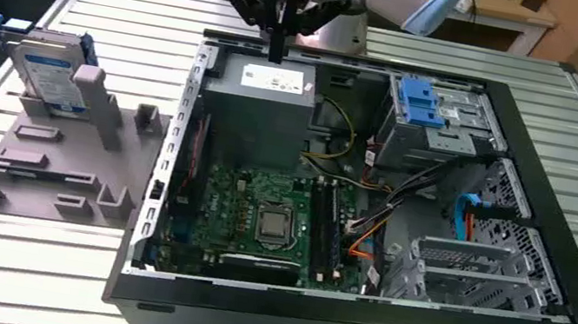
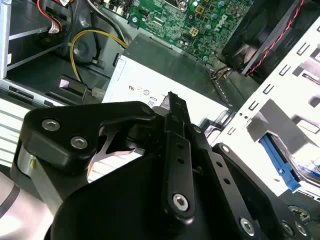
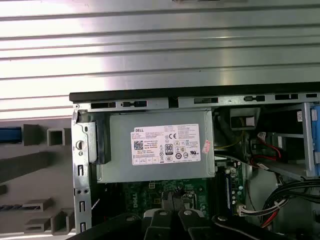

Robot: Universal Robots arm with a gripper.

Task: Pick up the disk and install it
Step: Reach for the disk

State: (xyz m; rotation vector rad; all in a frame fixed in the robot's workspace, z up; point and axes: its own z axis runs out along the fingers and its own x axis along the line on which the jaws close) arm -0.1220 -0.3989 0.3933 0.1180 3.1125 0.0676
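I count one disk (image 1: pixel 49 76), upright in the grey holder (image 1: pixel 53 167). My one gripper (image 1: pixel 274 54) hangs above the power supply (image 1: pixel 264 101), jaws pressed together and empty.

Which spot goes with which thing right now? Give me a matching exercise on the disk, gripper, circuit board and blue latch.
Things:
1 disk
2 gripper
3 circuit board
4 blue latch

Places:
A over the grey box
B flat inside the case
C upright in the grey stand, outside the case
D atop the metal drive cage

Pairs: 1-C, 2-A, 3-B, 4-D.
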